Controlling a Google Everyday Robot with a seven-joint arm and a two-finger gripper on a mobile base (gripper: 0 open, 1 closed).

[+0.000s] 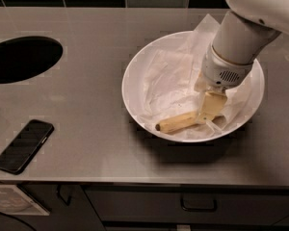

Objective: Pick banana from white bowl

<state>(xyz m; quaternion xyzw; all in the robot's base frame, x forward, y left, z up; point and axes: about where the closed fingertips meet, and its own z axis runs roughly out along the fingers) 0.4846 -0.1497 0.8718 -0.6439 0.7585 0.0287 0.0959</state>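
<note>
Reaching for banana [180,121], seemingly: fingers [211,106] amid paper [166,78], white bowl [131,97].

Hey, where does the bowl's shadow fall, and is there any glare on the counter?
In the camera view, the white bowl throws a dark shadow onto the counter along its near edge, so the light comes from above and behind. In the same view the counter shows only a soft sheen, with no harsh glare. The gripper sits low inside the bowl at the right end of the banana.
</note>
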